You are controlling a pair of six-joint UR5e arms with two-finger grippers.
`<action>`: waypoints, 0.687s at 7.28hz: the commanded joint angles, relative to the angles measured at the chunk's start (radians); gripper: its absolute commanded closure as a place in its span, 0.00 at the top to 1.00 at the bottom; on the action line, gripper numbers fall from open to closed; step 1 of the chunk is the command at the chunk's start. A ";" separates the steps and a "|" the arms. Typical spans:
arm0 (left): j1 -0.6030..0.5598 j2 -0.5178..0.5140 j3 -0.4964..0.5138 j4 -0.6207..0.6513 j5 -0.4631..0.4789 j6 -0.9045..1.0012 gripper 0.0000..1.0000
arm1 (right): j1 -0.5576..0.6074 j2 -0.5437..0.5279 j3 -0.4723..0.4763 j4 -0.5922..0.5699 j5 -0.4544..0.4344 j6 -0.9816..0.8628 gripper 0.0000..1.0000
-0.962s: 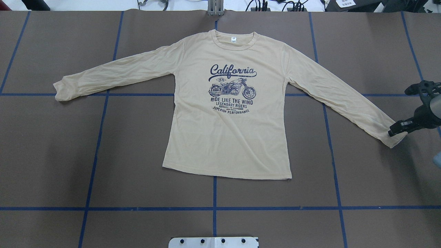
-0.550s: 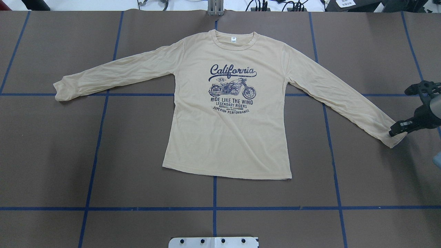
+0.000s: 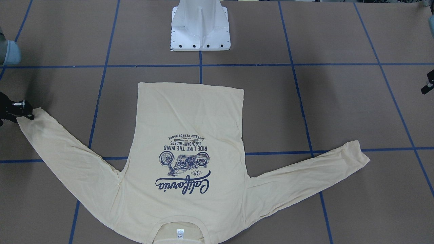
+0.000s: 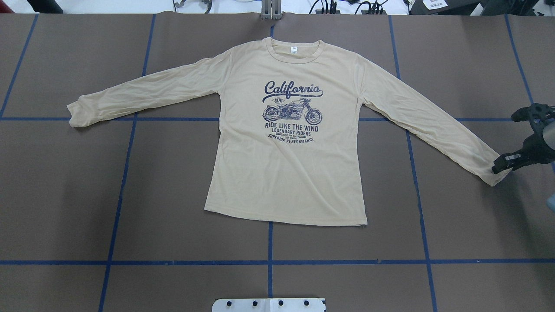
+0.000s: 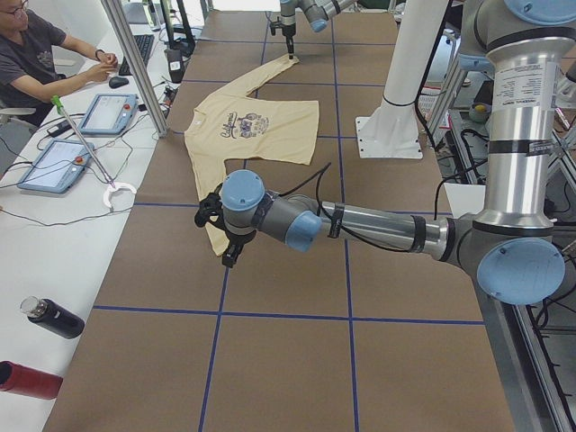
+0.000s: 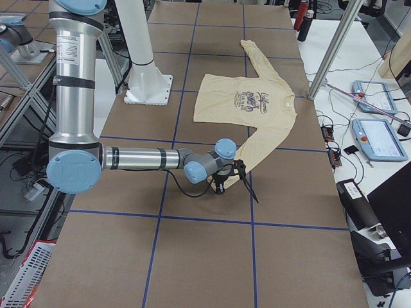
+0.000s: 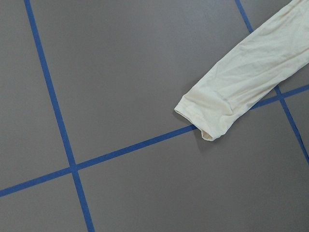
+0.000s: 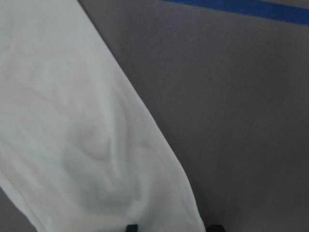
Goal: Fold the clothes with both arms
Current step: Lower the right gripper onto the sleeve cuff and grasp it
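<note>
The cream-yellow long-sleeved T-shirt [image 4: 286, 173] lies flat with its print up, sleeves spread and collar at the far edge; it also shows in the front view [image 3: 190, 112]. My right gripper [image 4: 498, 164] is low at the right sleeve's cuff [image 4: 498, 175]. In the right wrist view its fingertips [image 8: 131, 227] stand apart, open, with the cuff's edge between them. My left gripper [image 5: 225, 256] hovers beyond the left sleeve's cuff [image 7: 203, 116], clear of the cloth. Only a sliver of it shows in the front view [image 3: 427, 87], so I cannot tell whether it is open or shut.
The brown table cover carries a blue tape grid [image 4: 269, 242]. The white pedestal base [image 3: 200, 30] stands at the near middle. In the left side view an operator [image 5: 45, 54], tablets and bottles [image 5: 49, 317] are on a side bench.
My right gripper has shifted slightly to the right at the cuff. The shirt has not moved.
</note>
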State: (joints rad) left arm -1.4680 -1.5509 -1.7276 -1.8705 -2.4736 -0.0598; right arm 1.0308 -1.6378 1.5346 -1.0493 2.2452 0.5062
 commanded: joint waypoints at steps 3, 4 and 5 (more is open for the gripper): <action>0.000 0.002 -0.009 0.004 -0.001 0.000 1.00 | 0.000 0.010 -0.011 0.000 0.002 0.000 0.06; 0.000 0.002 -0.009 0.005 -0.001 0.000 1.00 | 0.002 0.010 -0.007 0.006 0.005 0.002 0.00; 0.000 0.002 -0.007 0.005 -0.001 0.000 1.00 | 0.020 0.010 0.005 0.008 0.032 0.002 0.00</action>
State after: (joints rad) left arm -1.4681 -1.5494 -1.7361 -1.8659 -2.4743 -0.0598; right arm 1.0358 -1.6284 1.5283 -1.0452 2.2550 0.5072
